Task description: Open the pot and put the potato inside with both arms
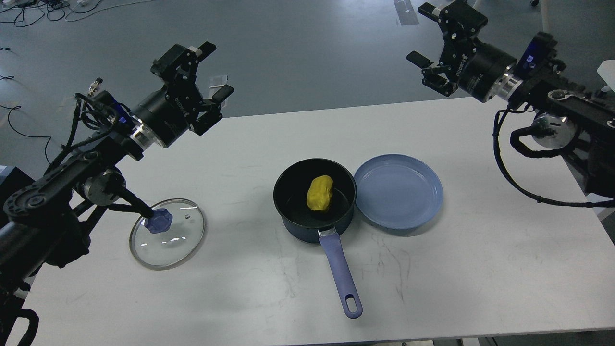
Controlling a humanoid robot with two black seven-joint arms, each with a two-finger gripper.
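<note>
The dark navy pot [314, 221] stands open at the table's middle, its periwinkle handle [340, 271] pointing toward me. The yellow potato [320, 192] lies inside it on the black bottom. The glass lid [167, 232] with its blue knob lies flat on the table at the left. My left gripper [202, 81] is open and empty, raised above the table's back left. My right gripper [435, 45] is open and empty, raised high past the table's back right edge, far from the pot.
A shallow round blue plate [399, 191] sits on the white table [480, 250], touching the pot's right side. Cables lie on the grey floor beyond the table. Chair legs with castors show at the top right.
</note>
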